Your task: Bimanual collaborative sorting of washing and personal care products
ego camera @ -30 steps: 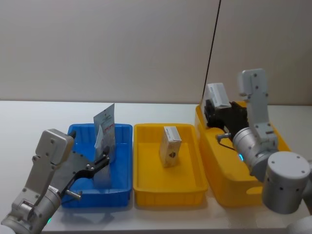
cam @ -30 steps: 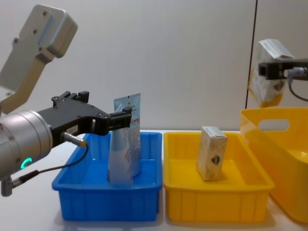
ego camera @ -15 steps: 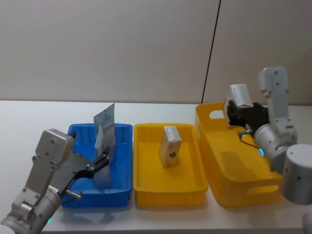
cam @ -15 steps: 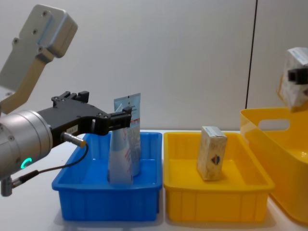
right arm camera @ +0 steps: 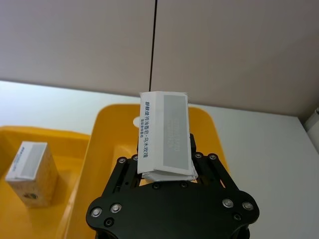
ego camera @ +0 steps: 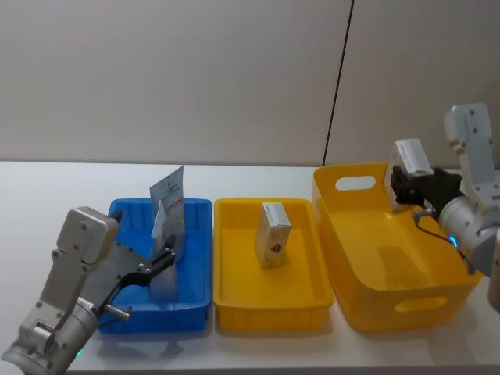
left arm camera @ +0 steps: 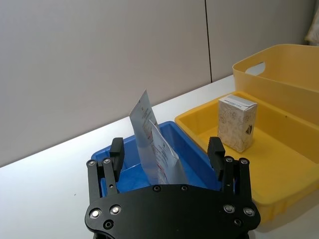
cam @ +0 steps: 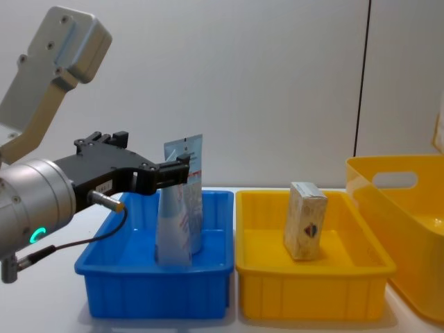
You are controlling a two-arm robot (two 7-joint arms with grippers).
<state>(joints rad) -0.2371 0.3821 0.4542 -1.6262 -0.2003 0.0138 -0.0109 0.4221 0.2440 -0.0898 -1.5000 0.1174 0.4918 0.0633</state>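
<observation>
Two pale-blue and white squeeze tubes (ego camera: 168, 205) (cam: 182, 208) (left arm camera: 155, 149) stand leaning in the blue tray (ego camera: 125, 316). My left gripper (ego camera: 166, 258) (cam: 182, 166) (left arm camera: 166, 149) is open right beside them, its fingers wide apart and holding nothing. A small cream carton (ego camera: 273, 233) (cam: 305, 220) (left arm camera: 237, 122) with a dark emblem stands upright in the yellow tray (ego camera: 266, 316). My right gripper (ego camera: 400, 186) (right arm camera: 164, 164) is shut on a second cream carton (ego camera: 408, 158) (right arm camera: 164, 132), held above the far right side of the deep yellow bin (ego camera: 391, 305).
The three containers stand side by side on the white table (ego camera: 47, 195): blue tray at the left, yellow tray (cam: 305, 291) in the middle, deep yellow bin (cam: 409, 208) with handle cut-outs at the right. A plain wall rises behind.
My right gripper has carried its carton rightward, from the bin's left end to its far right side. The left arm and the tubes have not moved.
</observation>
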